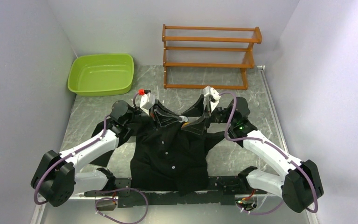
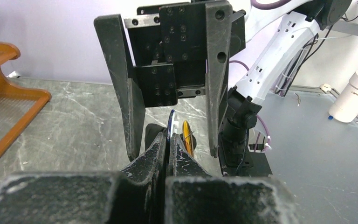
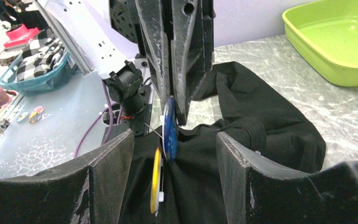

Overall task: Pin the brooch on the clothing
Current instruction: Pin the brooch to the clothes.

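Brooch (image 3: 156, 179) between right gripper (image 3: 173, 142) fingers

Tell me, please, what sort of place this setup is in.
Likely a robotics lab test cell: plain pale walls box in a marbled table, staged props like the green basin and wooden rack sit on it, and a cluttered workbench lies beyond.

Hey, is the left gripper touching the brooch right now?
Touching. The right wrist view shows the left gripper shut, pinching the brooch by the rim of its blue part.
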`<state>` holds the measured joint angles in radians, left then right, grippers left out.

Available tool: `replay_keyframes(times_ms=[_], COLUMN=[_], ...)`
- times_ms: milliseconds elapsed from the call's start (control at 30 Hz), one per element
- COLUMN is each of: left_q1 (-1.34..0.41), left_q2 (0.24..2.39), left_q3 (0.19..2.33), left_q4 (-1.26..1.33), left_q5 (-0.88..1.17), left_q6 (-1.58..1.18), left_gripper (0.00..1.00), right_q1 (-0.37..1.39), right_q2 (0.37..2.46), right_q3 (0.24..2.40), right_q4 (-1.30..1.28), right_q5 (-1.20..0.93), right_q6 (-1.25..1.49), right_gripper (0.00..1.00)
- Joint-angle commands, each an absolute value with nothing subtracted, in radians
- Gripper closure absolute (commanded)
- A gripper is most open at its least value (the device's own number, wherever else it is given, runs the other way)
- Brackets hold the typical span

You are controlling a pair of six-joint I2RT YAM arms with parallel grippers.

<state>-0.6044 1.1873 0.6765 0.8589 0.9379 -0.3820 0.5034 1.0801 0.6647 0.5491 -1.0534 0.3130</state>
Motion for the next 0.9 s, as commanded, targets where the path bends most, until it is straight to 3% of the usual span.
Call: replay_keyframes(times_ms=[0, 300, 400, 500, 867], left_q1=[-0.603, -0.603, -0.603, -0.603, -0.603], left_q2=[1.144, 1.134, 1.125, 1.110, 1.049], left_q3=[0.692, 0.690, 0.694, 0.696, 0.668], left_q4=[0.844, 0.834, 0.824, 0.804, 0.779], left_q5=[0.934, 0.929, 0.926, 0.914, 0.848], left_q6=[-0.354, -0.349, -0.344, -0.330, -0.305], left_gripper=[0.97, 0.97, 0.97, 0.97, 0.97], right_q1=[0.521, 0.532, 0.533, 0.532, 0.532], right_q2=[1.093, 1.117, 1.115, 1.111, 1.111], right_q3=[0.714, 0.728, 0.731, 0.724, 0.636], right_q4=[0.647, 0.621, 0.592, 0.600, 0.869], right_q5=[-1.049, -1.032, -1.005, -0.971, -0.872], right_q6=[0.338, 0.328, 0.321, 0.341, 0.572], right_gripper=[0.36, 0.85, 0.96, 1.00, 0.98])
